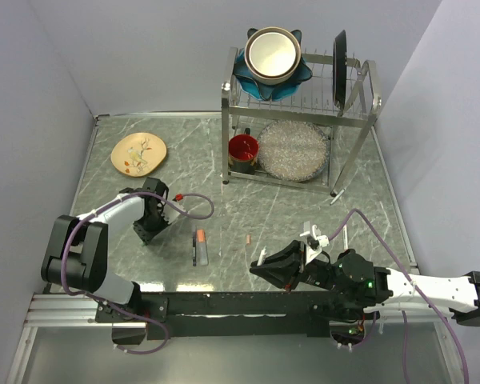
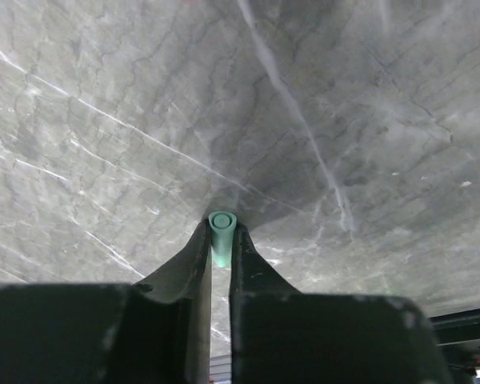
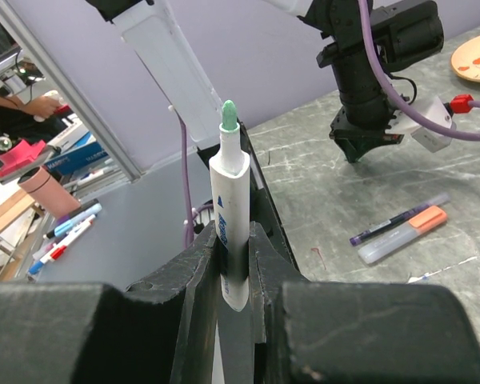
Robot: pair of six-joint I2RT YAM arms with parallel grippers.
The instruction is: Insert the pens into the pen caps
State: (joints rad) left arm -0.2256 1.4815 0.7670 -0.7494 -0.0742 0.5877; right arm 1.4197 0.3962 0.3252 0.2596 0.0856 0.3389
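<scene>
Table (image 1: 288, 216): grey marbled top, walled on three sides.

Dish rack (image 1: 226, 136): wire frame at the far right corner. The upper tier has a cream bowl (image 1: 270, 52) nested in a blue bowl (image 1: 252, 80), and a dark plate (image 1: 339, 58) on edge beside them. The lower tier has a glass plate (image 1: 293, 150) and a red cup (image 1: 244, 150).

Patterned plate (image 1: 138, 154): lies flat near the far left corner.

Left gripper (image 1: 147, 238): over the left middle of the table, pointing down at it. The jaws are closed on a teal cap.

Right gripper (image 1: 258, 268): raised by the near edge, right of centre, reaching toward the left. The jaws are clamped on a white pen.

White pen (image 3: 226, 192): uncapped and pinched near its lower end. In the wrist view its long axis crosses the fingers and stands nearly upright, with the green tip uppermost.

Orange-capped pen (image 3: 404, 234): lies flat near the middle of the table, between the two grippers. Its long axis runs from near edge to far edge, with the cap end toward the far edge.

Dark pen (image 3: 392, 226): lies alongside the orange-capped pen, parallel and just beside it.

Teal cap (image 2: 222, 240): held between the left fingertips, with its long axis across the fingers and its round end toward the wrist camera, close to the table.

Salmon cap (image 1: 249, 238): loose on the table, right of the two lying pens and apart from them.
</scene>
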